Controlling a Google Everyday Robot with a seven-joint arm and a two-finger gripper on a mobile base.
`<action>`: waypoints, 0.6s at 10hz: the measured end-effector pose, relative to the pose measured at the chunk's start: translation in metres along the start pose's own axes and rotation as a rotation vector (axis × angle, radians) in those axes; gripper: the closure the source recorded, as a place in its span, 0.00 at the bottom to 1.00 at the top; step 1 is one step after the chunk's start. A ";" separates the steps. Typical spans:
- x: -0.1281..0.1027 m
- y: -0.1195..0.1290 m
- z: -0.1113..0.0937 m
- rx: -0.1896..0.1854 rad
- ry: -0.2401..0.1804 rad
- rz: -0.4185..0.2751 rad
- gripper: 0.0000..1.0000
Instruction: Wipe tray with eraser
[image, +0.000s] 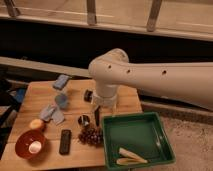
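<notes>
Evidently the eraser (65, 141) lay flat by the table's (31, 97) near edge, left of the tray (131, 134). It looked light, stiff and matte, best pinched across its narrow sides. The gripper (104, 114) hung spread and empty beside the tray's far-left corner.

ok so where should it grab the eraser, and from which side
Pinch the eraser across its long edges at mid-length, coming straight down: it lies flat on the table between the red bowl and the grapes. The gripper hangs open by the far corner of the tray.
</notes>
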 end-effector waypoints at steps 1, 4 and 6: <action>0.000 0.001 0.000 0.001 -0.001 -0.001 0.35; 0.002 0.021 0.028 0.007 0.007 -0.039 0.35; 0.005 0.049 0.056 0.012 0.028 -0.090 0.35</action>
